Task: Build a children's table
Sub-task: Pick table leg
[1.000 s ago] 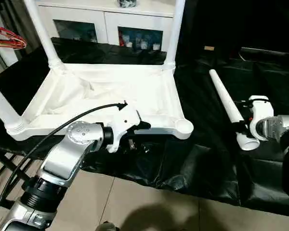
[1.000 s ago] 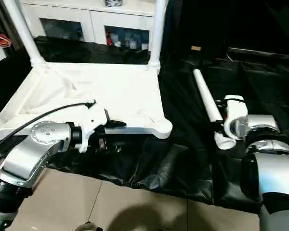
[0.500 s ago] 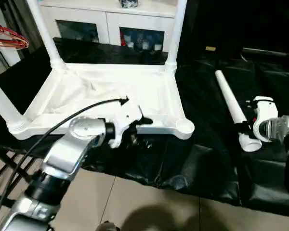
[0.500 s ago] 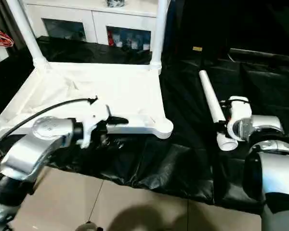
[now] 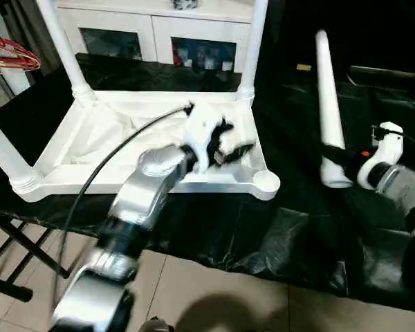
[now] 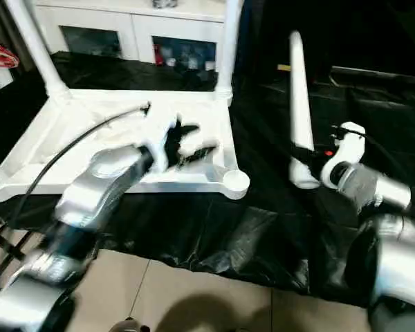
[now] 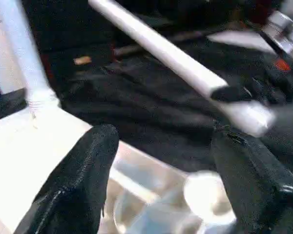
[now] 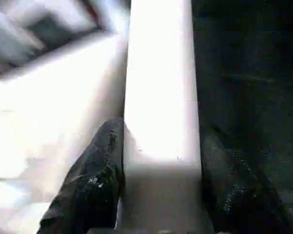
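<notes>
The children's table lies upside down on black cloth, its white top (image 5: 90, 162) ribbed side up. Three legs stand in its sockets: far left (image 5: 59, 48), far right (image 5: 252, 48), near left (image 5: 3, 155). The near right socket (image 5: 265, 181) holds nothing. My right gripper (image 5: 339, 160) is shut on the fourth leg (image 5: 326, 97) near its thick end, holding it almost upright to the right of the top. Its fingers (image 8: 95, 180) clasp the leg (image 8: 161, 97) from both sides. My left gripper (image 5: 228, 142) hovers open over the top's right part, with that socket (image 7: 205, 192) and the leg (image 7: 161, 53) ahead of it.
A white cabinet with glass doors (image 5: 159, 34) stands behind the work. Red hangers (image 5: 10, 55) hang at the far left. The black cloth (image 5: 297, 235) drapes over the front edge above the tiled floor (image 5: 214, 297). Black stand legs (image 5: 14, 256) show at lower left.
My right gripper has lifted the leg off the cloth and tipped it nearly upright. My left arm has swung forward from the top's near edge to above its right part.
</notes>
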You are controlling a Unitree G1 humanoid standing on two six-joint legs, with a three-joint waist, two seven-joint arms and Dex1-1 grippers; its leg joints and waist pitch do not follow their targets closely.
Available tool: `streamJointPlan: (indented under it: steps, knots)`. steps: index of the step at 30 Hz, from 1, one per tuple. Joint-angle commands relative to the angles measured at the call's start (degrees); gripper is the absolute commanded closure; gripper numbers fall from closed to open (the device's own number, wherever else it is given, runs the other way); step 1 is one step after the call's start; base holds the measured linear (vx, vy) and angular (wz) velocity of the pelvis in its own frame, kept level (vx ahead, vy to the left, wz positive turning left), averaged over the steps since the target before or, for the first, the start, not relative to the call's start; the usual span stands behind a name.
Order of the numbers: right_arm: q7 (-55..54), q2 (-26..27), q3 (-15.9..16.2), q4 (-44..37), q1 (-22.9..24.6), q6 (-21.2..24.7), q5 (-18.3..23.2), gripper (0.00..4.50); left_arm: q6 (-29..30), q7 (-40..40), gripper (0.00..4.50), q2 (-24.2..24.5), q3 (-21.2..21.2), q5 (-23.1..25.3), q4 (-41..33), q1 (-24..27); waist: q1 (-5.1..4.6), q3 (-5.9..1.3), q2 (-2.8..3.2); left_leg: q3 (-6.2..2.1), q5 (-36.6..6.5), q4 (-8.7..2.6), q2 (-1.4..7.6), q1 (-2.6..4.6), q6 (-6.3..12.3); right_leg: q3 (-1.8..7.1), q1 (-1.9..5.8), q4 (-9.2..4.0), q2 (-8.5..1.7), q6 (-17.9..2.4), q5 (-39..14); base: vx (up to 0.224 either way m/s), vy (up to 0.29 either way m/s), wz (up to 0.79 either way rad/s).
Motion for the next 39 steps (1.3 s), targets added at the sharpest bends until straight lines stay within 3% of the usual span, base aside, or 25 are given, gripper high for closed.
streamJointPlan:
  steps: [1, 2, 3, 6, 8, 10, 15, 22, 25, 26, 28, 39]
  knots:
    - [4.2, 0.8, -1.0, -5.4, 0.9, 0.7, 3.4, 2.62, 0.7, 1.2, 1.0, -1.3, 1.5, -2.1, 1.1, -1.5, 0.43, -5.02, -0.83, 0.98, -7.7, -2.7, -0.94, 0.0, 6.44, 0.9, 4.76, -3.7, -1.3, -14.3, -6.4, 0.0, 0.0, 0.0]
    - [7.9, 2.4, -0.4, -12.9, 4.8, 3.0, 6.5, 2.62, 3.2, 1.0, 1.0, -3.2, 3.3, -5.0, 1.5, -2.8, 0.37, -5.0, -0.58, 0.83, -7.6, -2.75, -0.88, -0.15, 6.41, 0.85, 4.79, -3.6, -1.31, -14.7, -6.5, 0.0, 0.0, 0.0]
    - [10.4, 3.5, 0.2, -18.2, 7.7, 5.2, 8.8, 2.62, 5.2, 0.6, 1.0, -4.4, 4.5, -7.2, 1.7, -3.7, 0.79, -4.96, -0.49, 1.07, -7.6, -2.61, -0.9, 0.23, 6.99, 1.01, 4.62, -3.91, -1.26, -14.7, -6.2, 0.0, 0.0, 0.0]
    - [13.2, 4.8, 1.4, -24.7, 11.0, 8.1, 11.8, 2.62, 8.3, 0.6, 1.0, -6.1, 6.4, -10.5, 2.6, -5.4, 1.12, -4.98, -0.52, 0.87, -7.5, -2.64, -0.76, 0.04, 7.33, 0.87, 4.64, -3.82, -1.36, -15.1, -7.2, 0.0, 0.0, 0.0]
    - [13.9, 5.2, 1.8, -26.4, 11.9, 8.7, 12.6, 2.63, 8.9, 0.9, 1.0, -6.6, 7.2, -11.4, 3.3, -6.0, 1.15, -4.83, -0.42, 0.79, -8.4, -2.87, -0.76, -0.09, 6.38, 0.75, 4.6, -4.28, -1.5, -14.2, -10.8, 0.0, 0.0, 0.0]
    - [15.5, 6.1, 2.8, -31.3, 14.1, 10.6, 14.6, 2.63, 10.1, 1.3, 1.0, -7.7, 9.2, -13.3, 5.1, -7.6, 1.28, -4.59, -0.25, 0.93, -9.5, -2.95, -0.97, 0.07, 5.35, 0.75, 4.41, -4.98, -1.37, -12.0, -14.8, 0.0, 0.0, 0.0]
    - [15.6, 8.0, 4.9, -43.0, 19.6, 15.9, 17.9, 2.63, 13.0, 0.7, 1.0, -9.1, 11.8, -17.7, 5.5, -9.1, 1.66, -4.65, -0.21, 0.66, -9.4, -3.22, -0.92, 0.02, 4.48, 0.72, 4.37, -5.33, -1.57, -9.4, -17.7, 0.0, 0.0, 0.0]
    - [15.8, 8.9, 6.9, -47.4, 22.0, 18.3, 19.6, 2.63, 14.5, -1.1, 1.0, -9.3, 12.8, -20.0, 4.7, -9.4, 1.62, -4.77, -0.19, 0.49, -8.5, -3.54, -0.75, -0.11, 4.25, 0.81, 4.36, -5.27, -1.75, -10.1, -14.4, 0.0, 0.0, 0.0]
    - [15.3, 9.3, 7.0, -48.8, 22.6, 19.2, 20.2, 2.63, 16.2, -2.3, 1.35, -9.3, 13.4, -22.0, 3.1, -9.2, 1.71, -4.76, -0.16, 0.53, -8.5, -3.54, -0.77, -0.11, 4.25, 0.88, 4.38, -5.26, -1.87, -10.2, -14.5, 0.0, 0.0, 0.0]
    - [14.9, 9.4, 7.1, -49.6, 22.9, 19.7, 20.5, 2.63, 16.8, -2.5, 1.35, -9.2, 13.4, -22.6, 2.4, -8.9, 1.7, -4.8, -0.47, 0.5, -8.0, -3.53, -0.74, -0.23, 4.34, 0.9, 4.49, -5.13, -1.85, -10.2, -13.6, 0.0, 0.0, 0.0]
    - [14.7, 9.4, 7.2, -50.1, 23.1, 20.0, 20.8, 2.63, 17.1, -2.7, 1.46, -9.1, 13.3, -23.1, 2.0, -8.8, 1.69, -4.73, -0.26, 0.48, -7.4, -3.56, -0.77, -0.33, 4.4, 0.9, 4.49, -5.03, -1.85, -10.3, -13.2, 0.0, 0.0, 0.0]
    - [13.5, 9.2, 8.5, -51.8, 23.5, 21.0, 21.4, 2.63, 18.3, -2.5, 2.49, -9.2, 13.3, -24.3, 0.1, -7.8, 1.71, -4.58, -0.52, 0.56, -7.9, -3.71, -0.82, -0.34, 3.63, 0.95, 4.42, -5.49, -1.98, -8.2, -16.8, 0.0, 0.0, 0.0]
